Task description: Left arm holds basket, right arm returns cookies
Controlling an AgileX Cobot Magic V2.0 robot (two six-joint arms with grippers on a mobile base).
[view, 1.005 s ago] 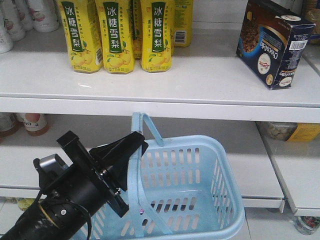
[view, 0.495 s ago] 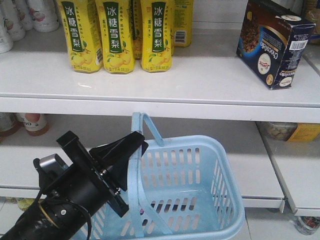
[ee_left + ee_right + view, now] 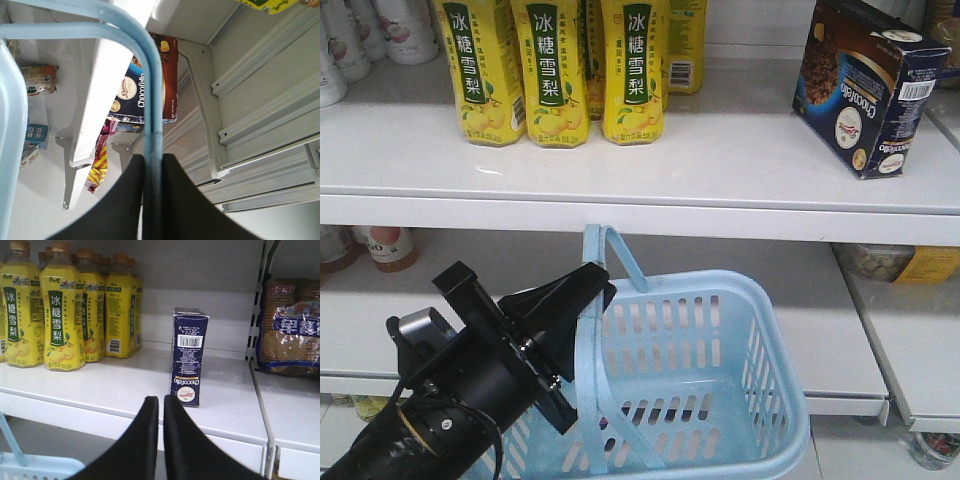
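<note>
Exterior front-facing view, left to right: left tool [image 3: 590, 290] clamped on both hoop handles [image 3: 152, 165] of the light blue basket [image 3: 760, 400], lower near side. Yellow drink bottles [image 3: 555, 70] left of centre on the upper shelf [image 3: 620, 165]. Chocofello cookie box [image 3: 865, 85] stands upright, far right on that shelf, out of the basket. Right tool [image 3: 161, 420] sits well back from the box, out of this view, pads together, holding nothing. Risk: a forward nudge could tip the tall box; thin handles may slip.
</note>
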